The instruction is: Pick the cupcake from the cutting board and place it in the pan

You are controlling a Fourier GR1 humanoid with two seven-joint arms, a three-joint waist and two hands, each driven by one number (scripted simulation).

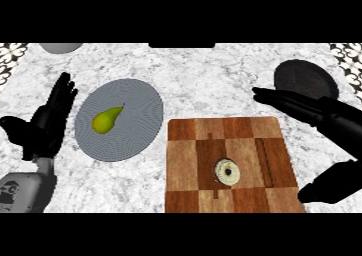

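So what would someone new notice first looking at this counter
Probably the checkered wooden cutting board at centre, with the small cupcake sitting on it. Left of it, a green pear lies on a grey plate; the dark pan sits far right behind the right hand.

The right hand stands between the cupcake (228,171) and the pan (306,80) beyond the cutting board (230,165).
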